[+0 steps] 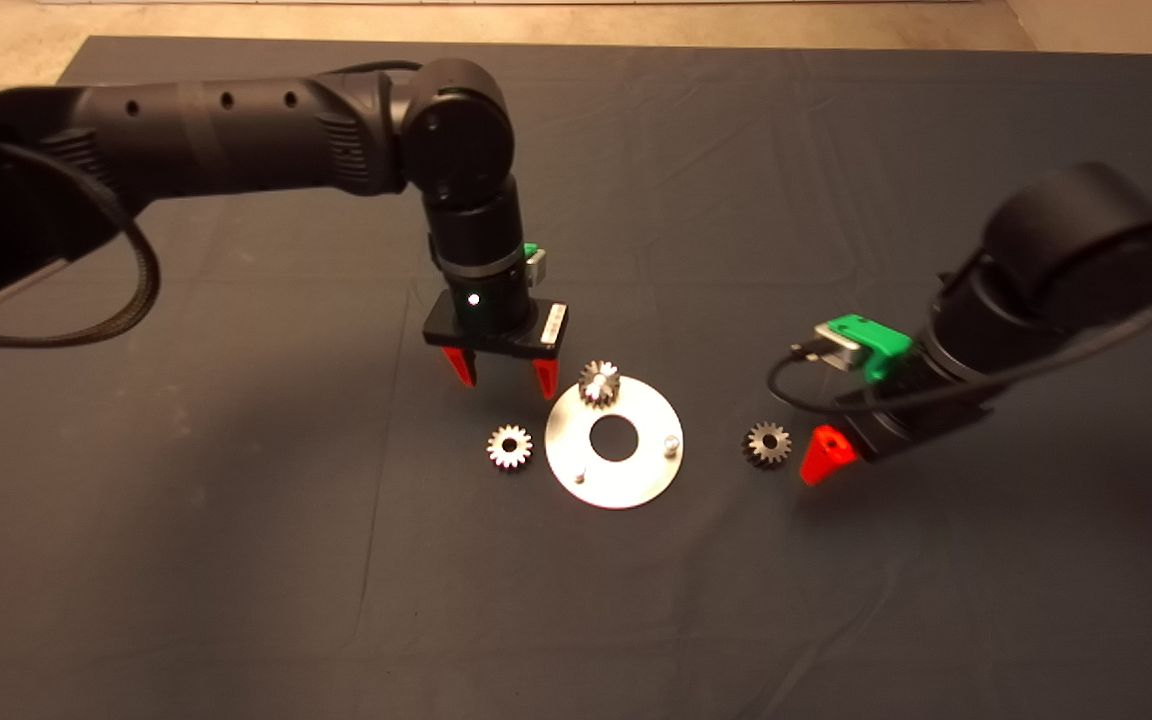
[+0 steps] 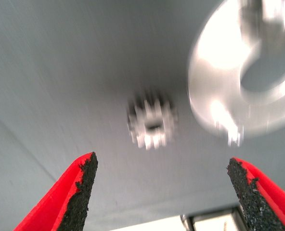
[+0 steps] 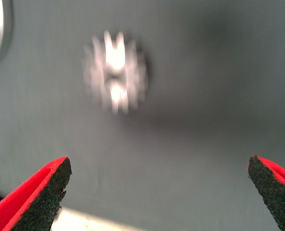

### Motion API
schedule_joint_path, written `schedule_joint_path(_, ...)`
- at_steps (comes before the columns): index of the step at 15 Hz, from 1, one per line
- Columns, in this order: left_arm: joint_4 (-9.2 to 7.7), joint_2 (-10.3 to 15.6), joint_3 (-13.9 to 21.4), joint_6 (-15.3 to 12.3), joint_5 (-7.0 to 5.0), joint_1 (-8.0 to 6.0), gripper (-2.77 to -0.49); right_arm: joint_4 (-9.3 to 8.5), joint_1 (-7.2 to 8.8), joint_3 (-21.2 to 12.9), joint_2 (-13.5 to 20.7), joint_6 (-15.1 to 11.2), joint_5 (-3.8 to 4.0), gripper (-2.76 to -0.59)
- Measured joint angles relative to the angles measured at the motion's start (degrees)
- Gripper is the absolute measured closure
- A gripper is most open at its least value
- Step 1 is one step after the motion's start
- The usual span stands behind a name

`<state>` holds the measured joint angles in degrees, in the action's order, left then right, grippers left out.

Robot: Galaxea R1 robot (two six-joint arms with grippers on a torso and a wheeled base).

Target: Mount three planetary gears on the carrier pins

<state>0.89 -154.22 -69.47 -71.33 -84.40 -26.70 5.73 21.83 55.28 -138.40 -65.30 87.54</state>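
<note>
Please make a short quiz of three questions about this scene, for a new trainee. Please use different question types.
1. True or false: one gear already sits on a pin of the disc.
2. How many pins stand bare? A) none B) one C) two
3. Fill in: the left gripper hangs with its fingers ____ above the mat, near the loose gear beside the disc.

Key
1. True.
2. C: the pins at and carry nothing.
3. Open. The right gripper is open too, near the other loose gear.
</note>
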Motion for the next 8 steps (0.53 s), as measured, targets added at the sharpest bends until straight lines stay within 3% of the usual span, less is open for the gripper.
schedule_joint_path(1,0.01,1.2,2.0,-0.8,0.13,0.02,-1.94,0.0,-0.28,3.3,-1.4,1.2,0.02,-2.73)
schedule_joint_path(3,0.57,3.8,3.5,-2.2,-0.09,0.0,-2.04,0.02,-0.45,6.6,-3.7,3.0,0.35,-2.73)
schedule_joint_path(7,2.99,4.7,5.6,-4.4,-0.2,0.16,-2.04,0.05,-1.42,8.5,-7.4,5.2,-0.35,-2.73)
schedule_joint_path(8,3.93,4.7,5.9,-4.5,0.0,0.59,-2.04,0.09,-1.94,9.0,-7.3,5.4,-0.15,-2.73)
